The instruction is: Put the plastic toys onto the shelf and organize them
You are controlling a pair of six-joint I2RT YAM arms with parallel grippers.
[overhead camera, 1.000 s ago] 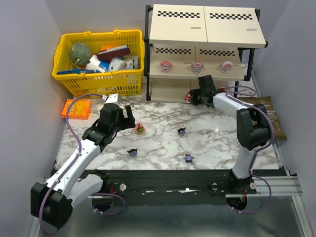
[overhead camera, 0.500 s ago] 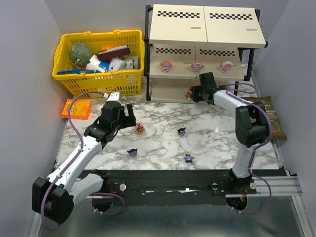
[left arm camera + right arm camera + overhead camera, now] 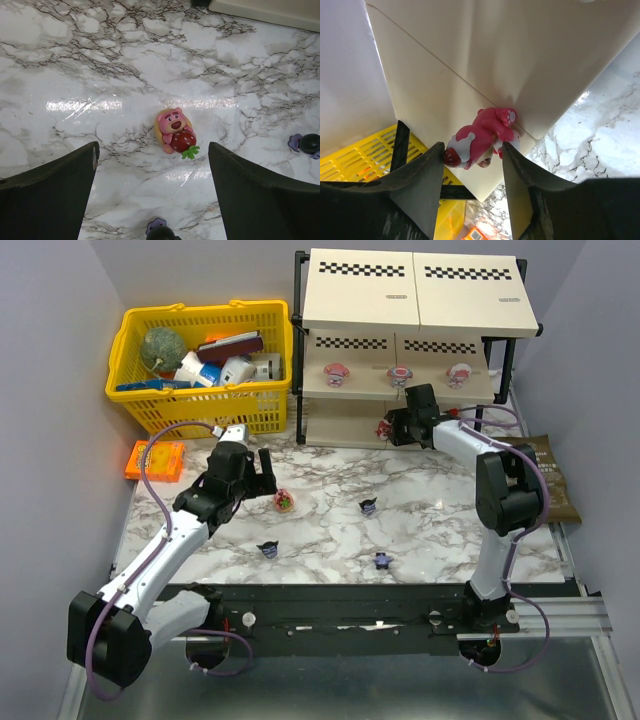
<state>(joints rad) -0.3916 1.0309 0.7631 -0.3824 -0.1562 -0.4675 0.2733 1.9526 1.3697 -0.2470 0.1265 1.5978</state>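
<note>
Right gripper is at the front edge of the bottom shelf board, with one finger on either side of a red-pink toy lying on that edge. The fingers are close against the toy, and I cannot tell whether they pinch it or stand just clear. In the top view this spot is right of centre, under the middle board. Left gripper is spread wide and holds nothing. It hovers over the marble table with a pink bear toy lying between and just ahead of its fingers, centre of the wrist frame. Three dark purple toys sit on the table at lower centre. Three pink-and-white toys stand in a row on the middle board. The yellow basket is at upper left.
</note>
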